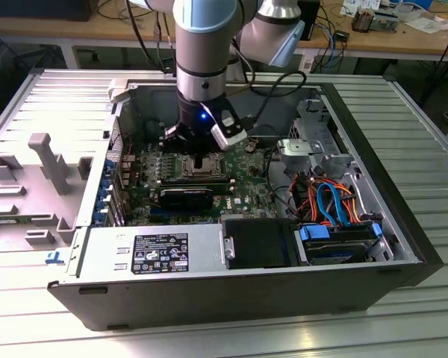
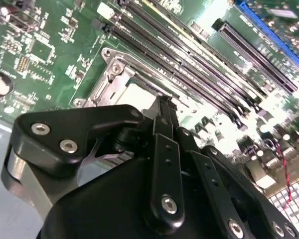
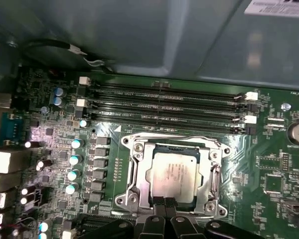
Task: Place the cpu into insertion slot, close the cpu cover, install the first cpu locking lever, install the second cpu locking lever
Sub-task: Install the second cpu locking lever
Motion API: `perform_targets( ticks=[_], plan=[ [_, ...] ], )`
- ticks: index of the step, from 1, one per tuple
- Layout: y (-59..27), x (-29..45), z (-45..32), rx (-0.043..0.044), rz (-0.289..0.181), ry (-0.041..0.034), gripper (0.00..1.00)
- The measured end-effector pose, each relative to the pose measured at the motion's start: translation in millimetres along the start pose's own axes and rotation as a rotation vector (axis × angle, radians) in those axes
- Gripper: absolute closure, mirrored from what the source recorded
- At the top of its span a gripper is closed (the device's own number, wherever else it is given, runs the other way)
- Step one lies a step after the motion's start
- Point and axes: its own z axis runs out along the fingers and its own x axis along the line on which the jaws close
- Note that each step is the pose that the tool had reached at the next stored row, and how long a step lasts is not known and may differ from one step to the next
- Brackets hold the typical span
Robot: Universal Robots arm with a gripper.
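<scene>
The cpu, a silver-grey square chip, lies flat in the insertion slot on the green motherboard. The cpu cover, a silver frame, lies down around it. A thin metal lever rod runs along the socket side nearest the memory slots. My gripper sits at the cpu's edge with its black fingertips together and nothing visible between them. In the second wrist view the gripper points down at the socket. In the exterior view the gripper hangs low over the socket inside the open computer case.
Long black memory slots lie beside the socket, with capacitors on another side. The case's grey walls ring the board. A power supply and a drive bay with blue and orange cables stand toward the case front.
</scene>
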Motion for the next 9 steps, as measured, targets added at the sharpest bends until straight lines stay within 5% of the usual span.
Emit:
perform_targets(
  ticks=[2, 9],
  plan=[
    [0.2, 0.1, -5.3, -0.0001, 0.0, 0.0, 0.89],
    [0.2, 0.1, -5.8, -0.0001, 0.0, -0.0001, 0.89]
  ],
)
